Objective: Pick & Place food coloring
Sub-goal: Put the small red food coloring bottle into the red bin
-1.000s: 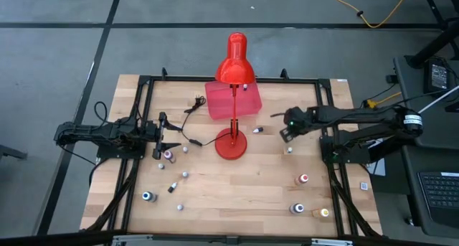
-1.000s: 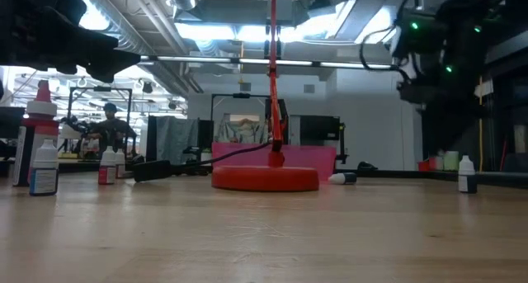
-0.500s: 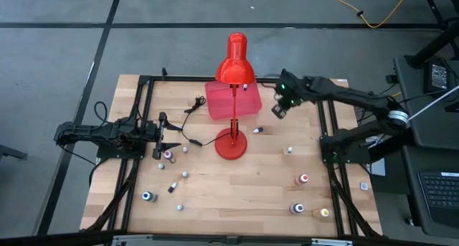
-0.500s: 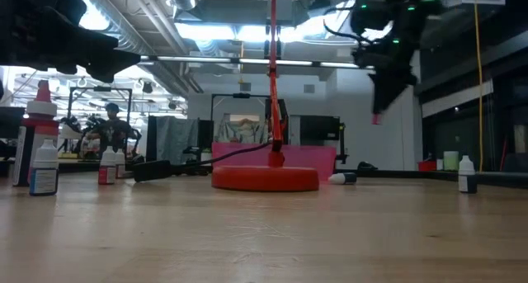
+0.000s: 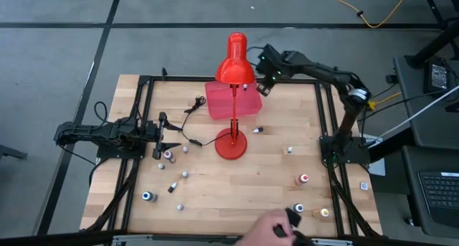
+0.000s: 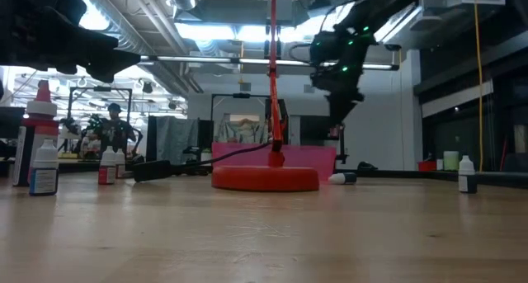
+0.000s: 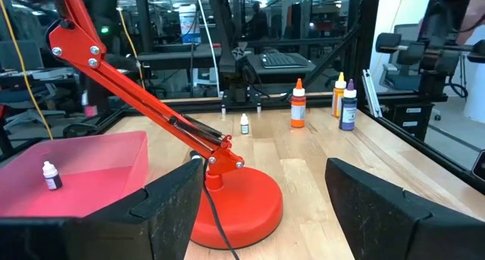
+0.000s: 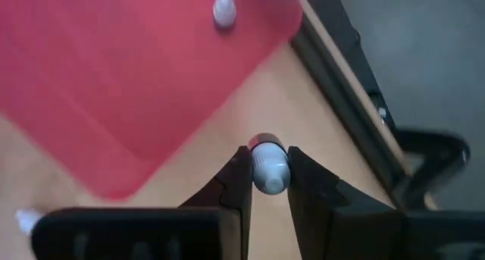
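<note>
Right claw (image 5: 262, 87) is pinched on a small white-capped food coloring bottle (image 8: 268, 167), held in the air beside the corner of the pink tray (image 5: 247, 106), which already has one bottle (image 8: 223, 10) in it. Left claw (image 5: 174, 135) sits wide apart and empty, parked well above the bench (image 5: 237, 188) near the red lamp (image 5: 232, 142); other bottles stay scattered on the bench. Versus half a second ago, the right arm has swung further toward the tray's far edge, and a person's hand (image 5: 269, 228) has come in at the near edge of the bench.
</note>
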`<action>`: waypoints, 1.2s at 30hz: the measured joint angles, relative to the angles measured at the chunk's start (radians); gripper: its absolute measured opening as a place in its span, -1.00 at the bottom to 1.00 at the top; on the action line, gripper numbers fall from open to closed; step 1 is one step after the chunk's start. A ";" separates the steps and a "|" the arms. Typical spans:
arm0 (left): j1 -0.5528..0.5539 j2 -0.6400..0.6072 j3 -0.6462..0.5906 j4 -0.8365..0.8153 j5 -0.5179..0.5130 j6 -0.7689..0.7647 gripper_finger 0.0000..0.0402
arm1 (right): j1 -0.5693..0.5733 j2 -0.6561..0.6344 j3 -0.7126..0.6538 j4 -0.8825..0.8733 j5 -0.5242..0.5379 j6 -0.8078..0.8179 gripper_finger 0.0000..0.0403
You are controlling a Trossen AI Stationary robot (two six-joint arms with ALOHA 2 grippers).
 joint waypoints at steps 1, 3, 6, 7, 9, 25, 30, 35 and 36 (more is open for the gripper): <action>0.000 0.000 0.000 0.000 0.000 0.000 0.36 | -0.001 0.023 0.027 -0.001 -0.010 -0.012 -0.68; 0.000 0.000 0.000 0.000 0.000 0.000 0.36 | -0.002 0.064 0.082 -0.004 -0.027 -0.038 -0.67; 0.000 0.000 0.000 0.000 0.000 0.000 0.35 | -0.002 0.121 0.161 -0.021 -0.033 -0.082 -0.67; 0.000 0.000 0.000 0.000 0.000 0.000 0.35 | -0.002 0.139 0.184 -0.030 -0.034 -0.089 -0.67; 0.000 0.000 0.000 0.000 0.000 0.000 0.36 | 0.000 0.168 0.225 -0.037 -0.036 -0.110 -0.68; 0.000 0.000 0.000 0.000 0.000 0.000 0.36 | 0.019 0.293 0.315 -0.030 -0.052 -0.273 -0.67; 0.000 0.000 0.000 0.000 0.000 0.000 0.35 | 0.028 0.312 0.315 -0.031 -0.050 -0.303 -0.68; 0.000 0.000 0.000 0.000 0.000 0.000 0.36 | 0.031 0.335 0.314 -0.039 -0.050 -0.319 -0.67; 0.000 0.000 0.000 0.000 0.000 0.000 0.36 | 0.032 0.339 0.314 -0.038 -0.050 -0.320 -0.67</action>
